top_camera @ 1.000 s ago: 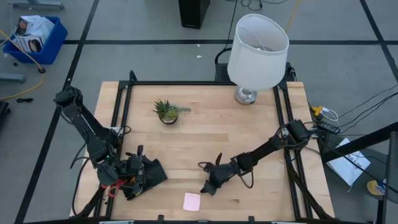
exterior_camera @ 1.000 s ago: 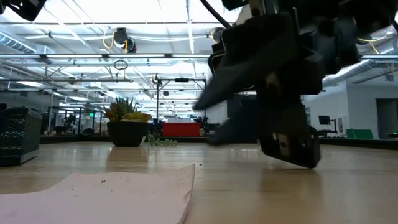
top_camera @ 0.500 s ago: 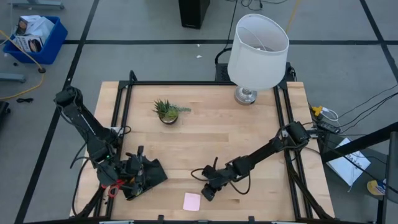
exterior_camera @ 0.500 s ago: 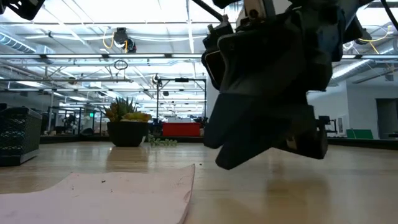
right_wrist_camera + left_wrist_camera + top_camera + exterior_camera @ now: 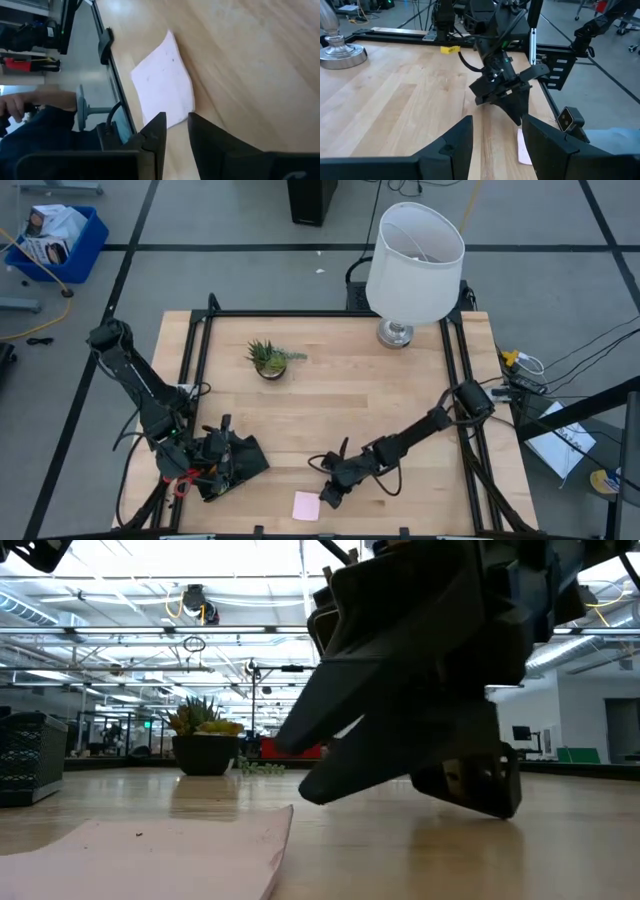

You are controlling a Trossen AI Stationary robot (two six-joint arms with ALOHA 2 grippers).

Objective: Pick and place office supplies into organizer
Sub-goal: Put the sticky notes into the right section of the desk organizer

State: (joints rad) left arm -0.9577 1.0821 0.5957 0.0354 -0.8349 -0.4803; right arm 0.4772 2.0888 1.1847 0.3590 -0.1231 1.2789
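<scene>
Writing that I can read appears nowhere on these things. One pink pad (image 5: 306, 506) lies flat at the lower centre of the high view, and my right gripper (image 5: 327, 496) sits low at its right edge, fingers (image 5: 156, 131) a little apart with the pad's edge just beyond the tips, nothing clamped. One organizer (image 5: 232, 460) rests at the lower left, red scissors (image 5: 180, 483) beside it, with my left gripper (image 5: 222, 456) over it, fingers (image 5: 457, 140) parted and empty. One plant (image 5: 268, 358) stands upper centre; one lamp (image 5: 413, 252) at the top right.
</scene>
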